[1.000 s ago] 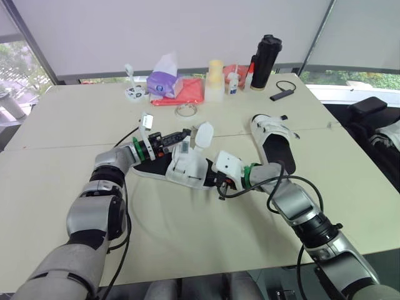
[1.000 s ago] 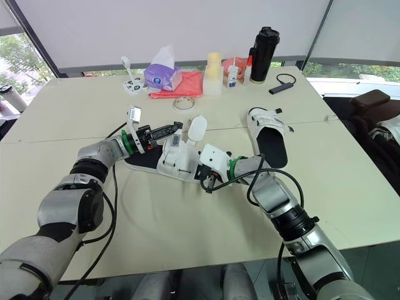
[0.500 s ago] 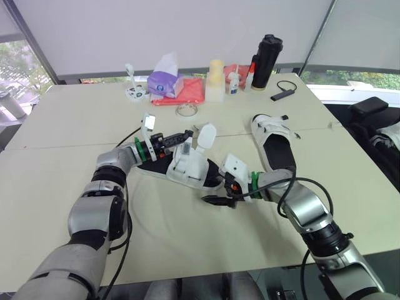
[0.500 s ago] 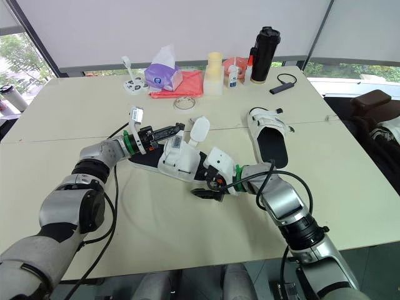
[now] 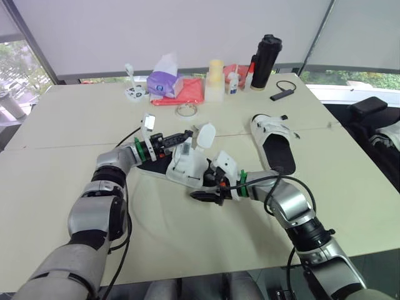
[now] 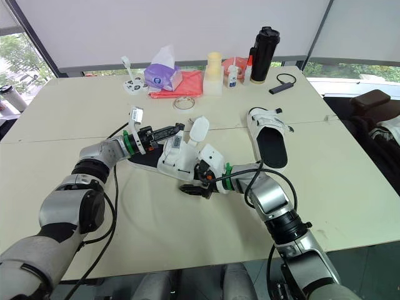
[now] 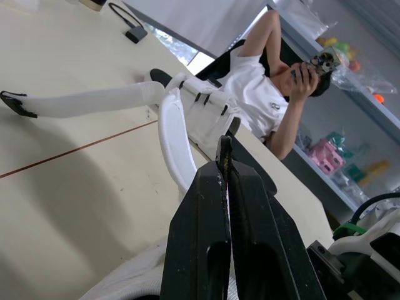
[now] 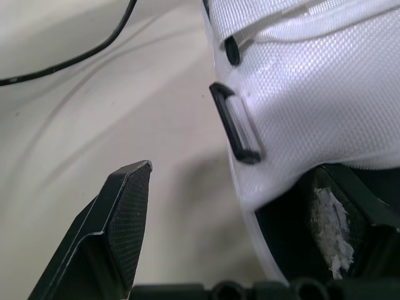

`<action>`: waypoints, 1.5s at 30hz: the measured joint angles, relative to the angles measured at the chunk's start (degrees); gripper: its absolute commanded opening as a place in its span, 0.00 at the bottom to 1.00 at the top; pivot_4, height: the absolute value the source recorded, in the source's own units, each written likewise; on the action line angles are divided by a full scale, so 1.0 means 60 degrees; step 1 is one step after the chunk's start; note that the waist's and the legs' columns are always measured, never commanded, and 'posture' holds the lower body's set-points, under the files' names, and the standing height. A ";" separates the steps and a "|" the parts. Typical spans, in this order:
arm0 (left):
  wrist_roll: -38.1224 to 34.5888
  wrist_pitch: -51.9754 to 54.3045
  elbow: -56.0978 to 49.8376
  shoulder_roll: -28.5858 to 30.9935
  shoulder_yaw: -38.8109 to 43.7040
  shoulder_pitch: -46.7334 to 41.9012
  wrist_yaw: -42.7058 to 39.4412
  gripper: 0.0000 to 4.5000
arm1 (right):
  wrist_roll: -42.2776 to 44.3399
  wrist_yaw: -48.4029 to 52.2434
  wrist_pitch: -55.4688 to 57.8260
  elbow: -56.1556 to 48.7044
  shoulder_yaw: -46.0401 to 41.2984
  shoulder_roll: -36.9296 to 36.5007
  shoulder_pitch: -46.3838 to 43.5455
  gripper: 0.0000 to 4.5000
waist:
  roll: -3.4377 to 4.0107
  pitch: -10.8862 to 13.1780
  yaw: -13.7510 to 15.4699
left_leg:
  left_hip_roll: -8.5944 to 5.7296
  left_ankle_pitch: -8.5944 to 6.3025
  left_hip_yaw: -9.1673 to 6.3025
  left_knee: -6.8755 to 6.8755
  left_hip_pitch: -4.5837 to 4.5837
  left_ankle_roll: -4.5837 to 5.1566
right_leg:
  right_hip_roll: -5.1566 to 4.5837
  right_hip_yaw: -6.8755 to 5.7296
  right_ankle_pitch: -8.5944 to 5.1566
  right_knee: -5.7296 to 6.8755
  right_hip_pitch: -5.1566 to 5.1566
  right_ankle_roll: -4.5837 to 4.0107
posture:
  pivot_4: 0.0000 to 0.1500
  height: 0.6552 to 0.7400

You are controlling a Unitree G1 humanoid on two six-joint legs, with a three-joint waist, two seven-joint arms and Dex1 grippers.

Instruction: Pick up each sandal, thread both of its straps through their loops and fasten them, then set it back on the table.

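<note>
The sandal in work lies near the middle of the surface. The other sandal lies to its right, well apart.

My right claw is spread at the near side of the sandal, and the white edge of the sandal sits between its fingers. If I press it together here, I think it takes the side wall and not a strap. Then it can drag the whole sandal or cover the black loop.

My left claw is pressed together beside the raised white strap. If the hold is thin, a pull may let the strap slip.

I cannot tell if the left claw really pinches the strap. The sandal body partly hides one right finger, and I cannot find the second strap.
</note>
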 measured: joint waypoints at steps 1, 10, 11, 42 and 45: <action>0.0000 0.0000 0.0000 0.0002 0.0008 0.0004 0.0001 0.00 | 0.0006 -0.0050 -0.0104 0.0136 -0.0031 0.0147 0.0000 0.85 | 0.0000 0.0000 -0.0018 | 0.0000 0.0000 0.0000 0.0000 0.0002 0.0000 | 0.0000 0.0000 0.0000 0.0003 0.0000 0.0000 | 1.00 1.00; 0.0000 0.0001 -0.0001 0.0010 0.0019 0.0037 0.0009 0.00 | -0.0003 -0.0306 -0.0493 0.0608 -0.0119 0.0480 0.0036 0.10 | -0.0001 -0.0001 -0.0185 | 0.0001 0.0000 -0.0001 -0.0003 0.0005 0.0001 | 0.0001 0.0000 0.0000 0.0007 0.0001 0.0000 | 1.00 1.00; 0.0000 0.0000 -0.0001 0.0009 0.0019 0.0040 0.0018 0.00 | -0.0003 -0.0283 -0.0620 0.0606 -0.0089 0.0514 0.0090 0.01 | -0.0001 -0.0001 -0.0192 | 0.0000 0.0000 -0.0001 -0.0005 0.0005 0.0001 | 0.0001 0.0000 -0.0001 0.0007 0.0001 0.0000 | 1.00 1.00; 0.0000 0.2031 -0.2524 0.0730 -0.0936 0.1089 -0.1383 0.00 | -0.0739 0.2771 -0.3118 0.0914 0.0984 -0.1688 -0.0585 0.01 | 0.0000 0.0000 -0.0162 | -0.0002 -0.0001 -0.0001 -0.0001 0.0002 0.0001 | -0.0001 0.0001 -0.0003 0.0001 0.0006 0.0003 | 1.00 1.00; 0.0011 0.1869 -0.2283 0.0478 -0.0940 0.0996 -0.1149 0.00 | -0.0739 0.2816 -0.3116 0.0969 0.0952 -0.1704 -0.0610 0.01 | 0.0000 0.0000 -0.0139 | -0.0002 -0.0001 -0.0001 0.0000 0.0002 0.0001 | -0.0001 0.0001 -0.0003 0.0002 0.0006 0.0003 | 1.00 1.00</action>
